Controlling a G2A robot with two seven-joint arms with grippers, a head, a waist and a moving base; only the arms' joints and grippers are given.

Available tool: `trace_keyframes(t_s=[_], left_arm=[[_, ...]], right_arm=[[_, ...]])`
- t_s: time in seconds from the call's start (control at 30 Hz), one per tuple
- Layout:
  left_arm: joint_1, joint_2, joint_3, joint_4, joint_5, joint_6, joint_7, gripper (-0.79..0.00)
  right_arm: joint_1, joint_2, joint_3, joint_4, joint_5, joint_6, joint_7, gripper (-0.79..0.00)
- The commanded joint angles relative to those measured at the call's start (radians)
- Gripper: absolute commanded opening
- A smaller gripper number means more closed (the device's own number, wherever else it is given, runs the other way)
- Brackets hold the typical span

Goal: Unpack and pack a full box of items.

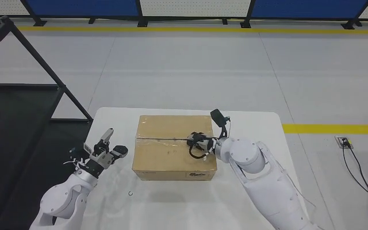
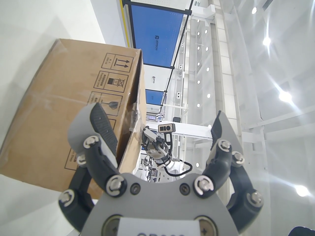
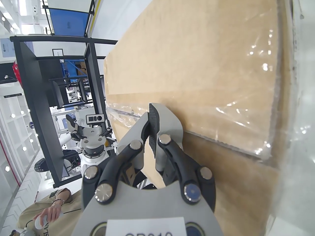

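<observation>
A shut cardboard box (image 1: 172,146) with clear tape along its top seam stands in the middle of the white table (image 1: 253,123). My right gripper (image 1: 195,144) lies on the box top at the seam. Its fingers (image 3: 153,124) are shut together against the tape (image 3: 123,112), and I see nothing held between them. My left gripper (image 1: 106,146) hovers just left of the box, apart from it and open. In the left wrist view the printed side of the box (image 2: 69,94) is close to one pad (image 2: 103,124). The right gripper (image 2: 155,146) shows beyond the box's top edge.
A black metal rack (image 1: 34,86) stands off the table's left side. A tiny ring-like item (image 1: 131,193) lies on the table in front of the box. Bare table surface extends right of the box and along the front edge.
</observation>
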Motion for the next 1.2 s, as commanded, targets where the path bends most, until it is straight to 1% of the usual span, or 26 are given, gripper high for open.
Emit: trace_keyframes(t_s=[0.0,0.23,0.63,0.9,1.17], left_arm=[[0.001,0.000,0.000,-0.001,0.000,0.000,0.001,0.000],[0.002,0.000,0.001,-0.004,-0.002,-0.001,0.001,0.000],[-0.011,0.000,0.014,-0.002,0.005,0.006,0.001,0.000],[-0.018,0.001,0.019,0.002,0.010,0.010,-0.002,0.000],[-0.023,0.001,0.022,0.004,0.015,0.011,-0.004,0.000]], right_arm=[[0.002,0.002,0.006,0.009,-0.002,0.002,0.005,-0.785],[-0.006,0.012,0.040,0.015,-0.013,0.008,0.009,-0.785],[-0.114,0.043,0.164,-0.075,-0.004,-0.016,0.000,-0.785],[-0.148,0.057,0.232,-0.064,0.036,-0.035,-0.007,-0.785],[-0.172,0.065,0.261,-0.064,0.064,-0.057,-0.013,-0.785]])
